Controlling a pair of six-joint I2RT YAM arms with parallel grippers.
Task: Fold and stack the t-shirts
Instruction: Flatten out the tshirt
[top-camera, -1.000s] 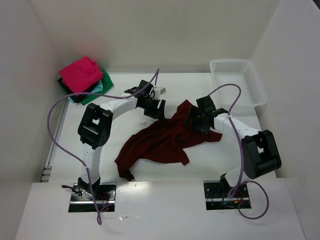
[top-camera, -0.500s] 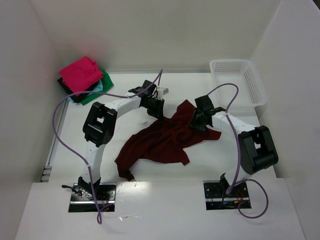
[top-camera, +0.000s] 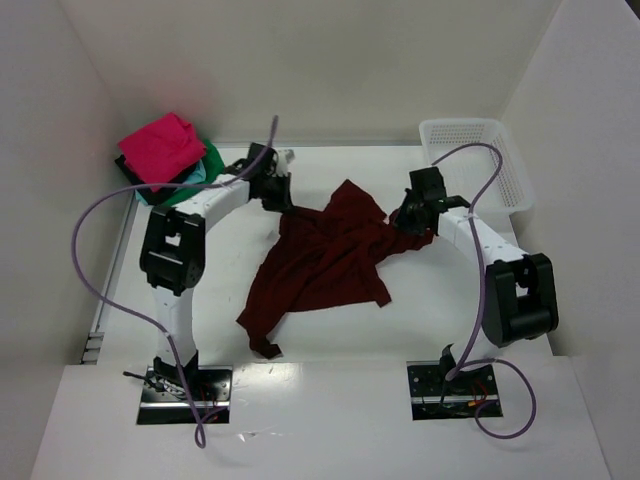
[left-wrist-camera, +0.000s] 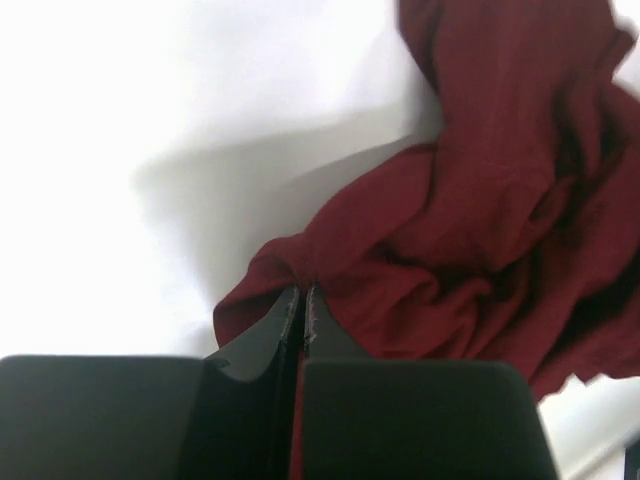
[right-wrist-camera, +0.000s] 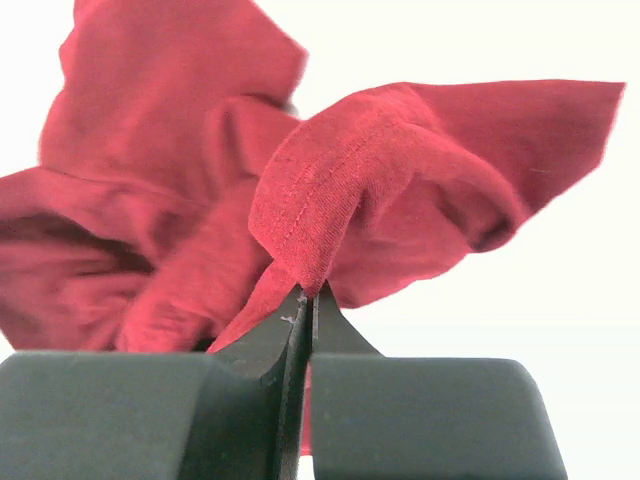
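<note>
Wrist views crop maroon shirt (left-wrist-camera: 500, 200), pinched by left end effector (left-wrist-camera: 302, 293) and right end effector (right-wrist-camera: 306, 296).

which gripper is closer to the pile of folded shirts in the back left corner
Left. The left gripper sits just right of the folded pile, pinching the maroon shirt; the right gripper is across that shirt, by the basket.

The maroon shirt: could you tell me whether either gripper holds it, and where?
Both hold the maroon shirt: left gripper on a bunched left edge, right gripper on a stitched right hem.
</note>
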